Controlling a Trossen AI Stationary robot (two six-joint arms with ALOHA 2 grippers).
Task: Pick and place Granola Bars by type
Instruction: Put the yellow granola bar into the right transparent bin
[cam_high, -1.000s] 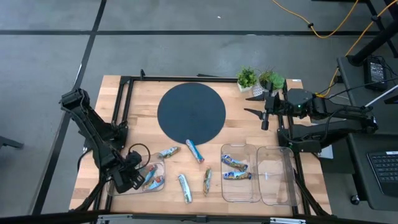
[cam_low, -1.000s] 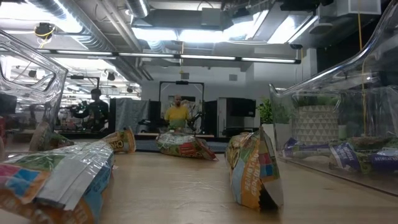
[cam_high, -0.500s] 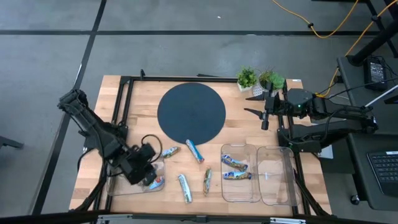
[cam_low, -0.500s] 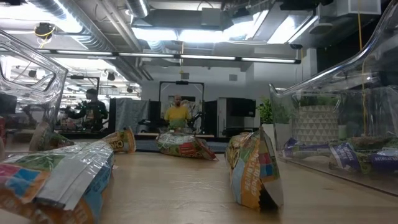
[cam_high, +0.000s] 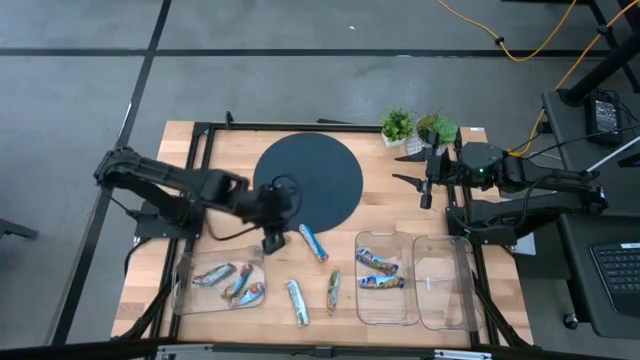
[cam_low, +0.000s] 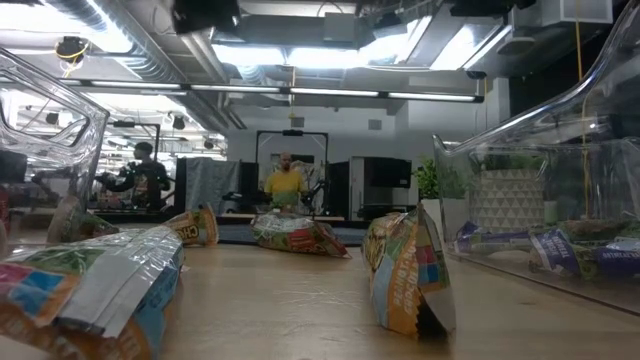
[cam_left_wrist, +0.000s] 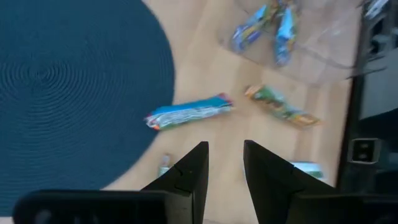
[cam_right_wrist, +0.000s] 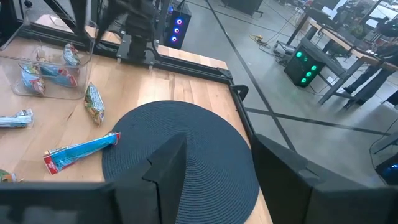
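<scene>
Light wooden table (cam_high: 200, 150) carries a round dark blue woven mat (cam_high: 307, 180) near its 12 o'clock edge. Three clear plastic trays sit along the 6 o'clock side: the left tray (cam_high: 183, 297) at about 8 o'clock, the middle tray (cam_high: 388, 305) and the right tray (cam_high: 444, 300) at about 4 o'clock.

Granola bars are small, shiny, crinkled. Left tray holds three blue-and-orange bars (cam_high: 232, 283). Middle tray holds two blue-and-silver bars (cam_high: 379, 271), lying side by side. Right tray shows no bars.

Loose on the wood: a bright blue bar with a red end (cam_high: 313, 242) touching the mat's 6 o'clock rim, a silver-blue bar (cam_high: 296, 302) and a green-orange bar (cam_high: 332, 291) near it, both between the left and middle trays.

Left arm (cam_high: 170, 190) stretches across from 9 o'clock, elbow folded, wrist near the mat's 7 o'clock edge. Left gripper (cam_high: 271, 241) hangs above bare wood just beside the blue bar. In the left wrist view its fingers (cam_left_wrist: 186, 175) stand a narrow gap apart with nothing between them; a bar end shows just past the left finger.

Right arm (cam_high: 530, 185) waits at 2 o'clock beside two small potted green plants (cam_high: 416, 128). Right gripper (cam_high: 414, 167) has its fingers spread, holding nothing.
</scene>
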